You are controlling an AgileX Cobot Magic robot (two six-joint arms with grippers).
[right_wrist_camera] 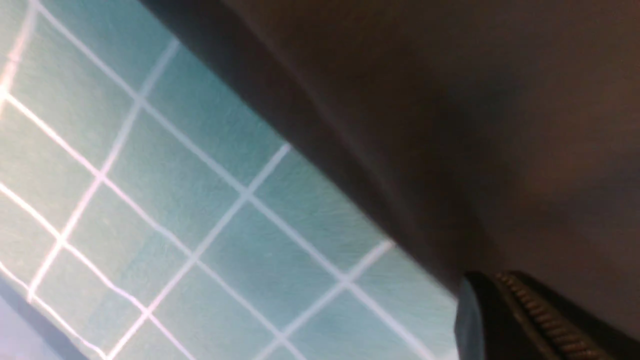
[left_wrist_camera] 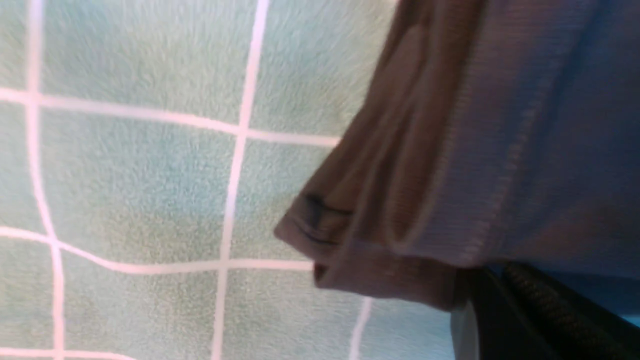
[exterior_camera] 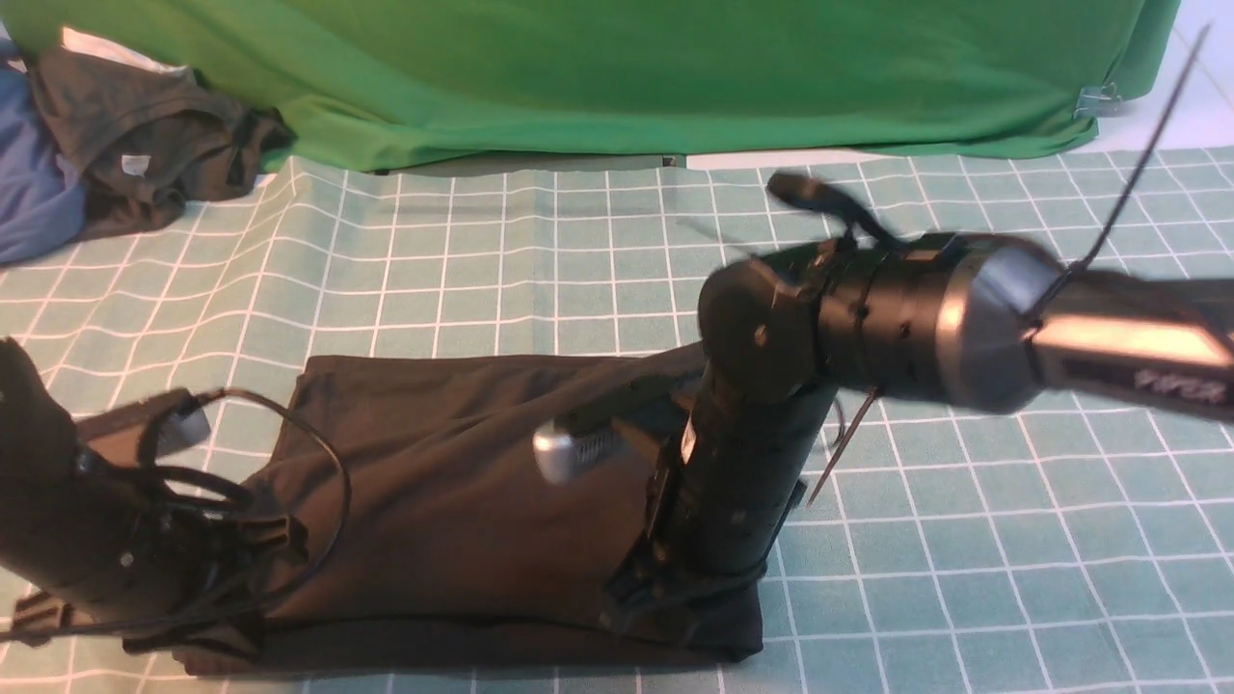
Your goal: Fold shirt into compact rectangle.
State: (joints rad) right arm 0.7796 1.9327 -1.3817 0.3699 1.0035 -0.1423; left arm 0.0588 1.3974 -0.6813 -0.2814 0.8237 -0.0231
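Observation:
The black shirt [exterior_camera: 463, 501] lies spread on the checkered tablecloth, its print hidden. My left gripper [exterior_camera: 217, 631] is at the shirt's near left corner and my right gripper [exterior_camera: 646, 617] at its near right corner. In the left wrist view the left gripper [left_wrist_camera: 480, 282] is shut beside a bunched hem of the shirt [left_wrist_camera: 500, 150], which lies on the tablecloth. In the right wrist view the right gripper [right_wrist_camera: 482, 287] is likewise shut over the shirt [right_wrist_camera: 500, 125]. The fingertips are close to the fabric in both views.
A big green cloth [exterior_camera: 627, 77] drapes across the back. A smaller dark grey garment [exterior_camera: 145, 145] with a white tag and a blue cloth [exterior_camera: 29, 183] lie at the back left. The teal checkered tablecloth [exterior_camera: 964, 540] covers the table.

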